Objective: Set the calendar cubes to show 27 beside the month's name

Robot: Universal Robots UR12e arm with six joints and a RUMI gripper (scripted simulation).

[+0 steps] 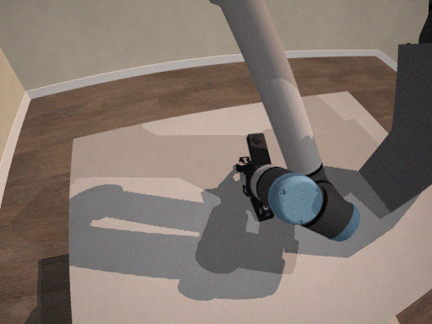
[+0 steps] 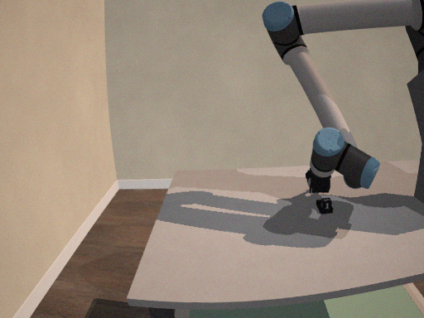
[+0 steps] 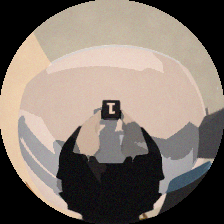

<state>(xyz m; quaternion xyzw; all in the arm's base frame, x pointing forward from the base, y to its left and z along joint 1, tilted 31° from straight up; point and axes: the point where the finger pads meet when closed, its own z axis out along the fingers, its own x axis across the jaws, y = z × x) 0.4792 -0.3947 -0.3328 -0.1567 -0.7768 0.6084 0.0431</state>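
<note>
A dark cube (image 2: pixel 325 204) showing a white digit is seen on the table (image 2: pixel 232 265) in the exterior view, just below the gripper (image 2: pixel 318 191). In the wrist view the cube (image 3: pixel 111 108) is pinched between the fingertips; in the top view it is hidden.

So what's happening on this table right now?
A single robot arm is reaching down over the table, working on a small black calendar cube that shows a white 1 on its upper face. The hand is low over the cube, and in the wrist view its fingers sit narrowly on either side of it. Whether they actually grip it yet is not clear.
</note>
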